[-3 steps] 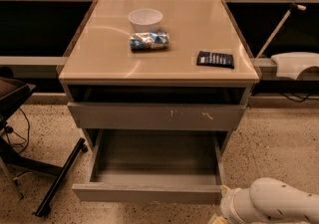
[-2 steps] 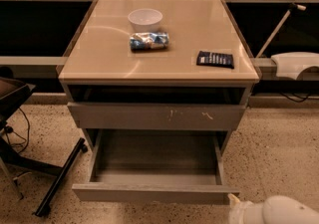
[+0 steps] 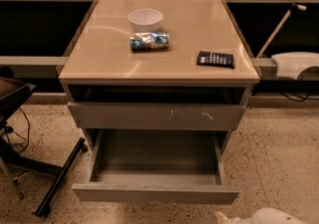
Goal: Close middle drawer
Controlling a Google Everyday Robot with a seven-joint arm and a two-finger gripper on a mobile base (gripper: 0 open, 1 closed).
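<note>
The middle drawer (image 3: pixel 155 193) is pulled far out of the cabinet. Its plain grey front faces me and its empty grey tray (image 3: pixel 157 156) shows. Above it sits the grey drawer front with pale scratch marks (image 3: pixel 157 117), slightly out, with a dark gap under the tabletop. Only a white part of my arm (image 3: pixel 266 216) shows at the bottom edge, right of the open drawer's front corner. My gripper is out of view. The lowest front is hidden under the open drawer.
On the tan tabletop (image 3: pixel 99 58) stand a white bowl (image 3: pixel 145 19), a blue snack bag (image 3: pixel 149 41) and a dark packet (image 3: pixel 215 59). A black chair base (image 3: pixel 57 183) lies on the floor at left. A white object (image 3: pixel 296 63) sits at right.
My white arm has shifted at the bottom right, so less of it shows. The drawers have not moved.
</note>
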